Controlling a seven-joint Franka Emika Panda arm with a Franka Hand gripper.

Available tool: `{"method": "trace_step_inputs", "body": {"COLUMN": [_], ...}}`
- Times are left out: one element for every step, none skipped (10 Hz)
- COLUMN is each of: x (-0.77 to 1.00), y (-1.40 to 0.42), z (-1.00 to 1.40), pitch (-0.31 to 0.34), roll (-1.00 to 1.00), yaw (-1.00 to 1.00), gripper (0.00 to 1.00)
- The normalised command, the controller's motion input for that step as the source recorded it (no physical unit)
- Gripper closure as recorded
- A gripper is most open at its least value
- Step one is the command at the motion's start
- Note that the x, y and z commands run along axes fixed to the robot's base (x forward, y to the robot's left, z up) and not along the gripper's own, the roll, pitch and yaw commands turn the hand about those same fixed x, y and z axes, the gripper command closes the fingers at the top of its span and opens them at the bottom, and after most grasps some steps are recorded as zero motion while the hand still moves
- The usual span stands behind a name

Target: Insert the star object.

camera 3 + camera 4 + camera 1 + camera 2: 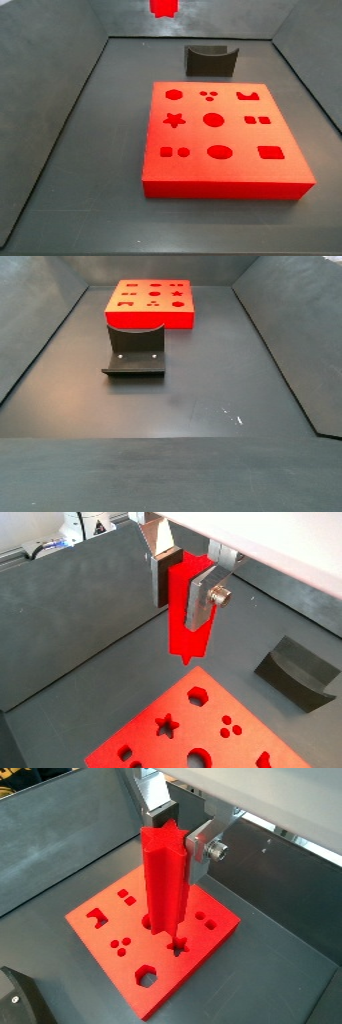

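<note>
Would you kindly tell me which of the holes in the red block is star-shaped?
The star hole in the red block: the middle one of three along one edge, between a hexagon and a square. The gripper holds the star object above.

Star object: bright red plastic, plain, held above the block in the gripper, whose fingers are silver plates with dark pads. Block: the same bright red, its top patterned with darker shaped cut-outs. Fixture: matt black; floor and walls: plain dark grey.
</note>
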Motion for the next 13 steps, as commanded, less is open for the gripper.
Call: {"method": "trace_step_inputs", "body": {"x": [0.02,0.01,0.00,-0.01,0.00,0.02,0.01,0.11,0.08,0.01,0.00,0.02,0.12], "y": [0.00,0.00,0.00,0.00,0.00,0.00,0.00,0.00,0.00,0.00,0.00,0.00,0.00], "z": [-0.26,-0.31,-0.28,-0.36,-0.45,-0.47,-0.46,-0.48,-0.47,-0.47,-0.46,-0.43,-0.31], "pitch": [-0.020,-0.023,-0.019,-0.041,-0.049,-0.067,-0.064,-0.029,-0.026,-0.033,-0.041,-0.040,-0.029], "roll": [0.00,0.03,0.12,0.17,0.14,0.12,0.11,0.09,0.09,0.09,0.10,0.09,0.09], "yaw": [-0.09,-0.29,-0.60,-0.96,-1.00,-1.00,-1.00,-0.98,-1.00,-1.00,-1.00,-1.00,-0.93], "gripper": [1.00,1.00,1.00,1.00,1.00,1.00,1.00,1.00,1.00,1.00,1.00,1.00,1.00]}}
